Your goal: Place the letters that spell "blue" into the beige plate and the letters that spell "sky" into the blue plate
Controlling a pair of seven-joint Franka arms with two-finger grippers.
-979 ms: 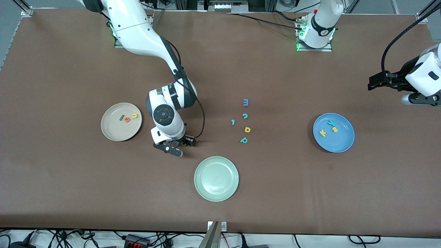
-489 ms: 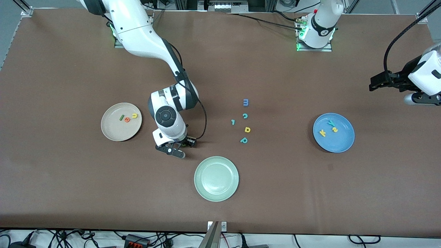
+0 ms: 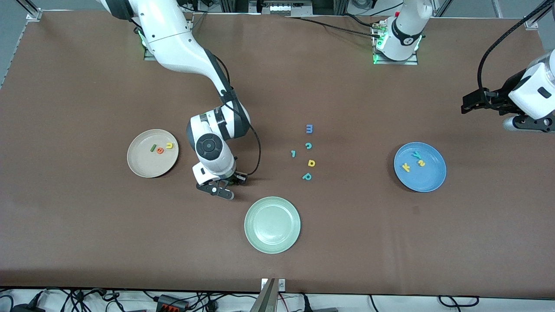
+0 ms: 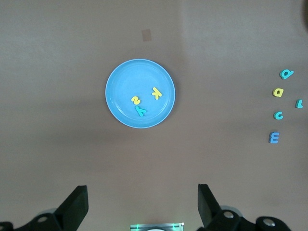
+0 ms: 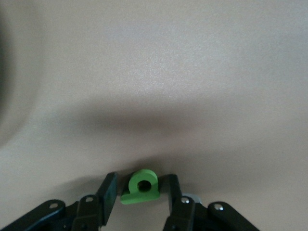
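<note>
Last letter of "blue" in hand: dark green b (image 5: pixel 140 186) flat on the table in the lower middle of the front view, between the beige plate (image 3: pixel 138 167) and the pale green plate (image 3: pixel 272 225). Right gripper (image 3: pixel 223 187) low over it, fingers part-way open, one on each side of the b and close against it; firm grip not yet certain. Already in the beige plate, at mid-height toward the right arm's end: green l (image 3: pixel 153 147), orange e (image 3: pixel 160 150), yellow u (image 3: pixel 169 145). Blue plate (image 3: pixel 429 182), toward the left arm's end, holding k (image 3: pixel 406 167), y (image 3: pixel 416 154) and s (image 3: pixel 421 163), so "sky" looks done. Left gripper (image 4: pixel 139 197) waiting high in the upper corner, fingers wide apart, holding nothing. Next, probably: pinch shut on the b, lift straight, carry over the beige plate's rim, release among the other three.
</note>
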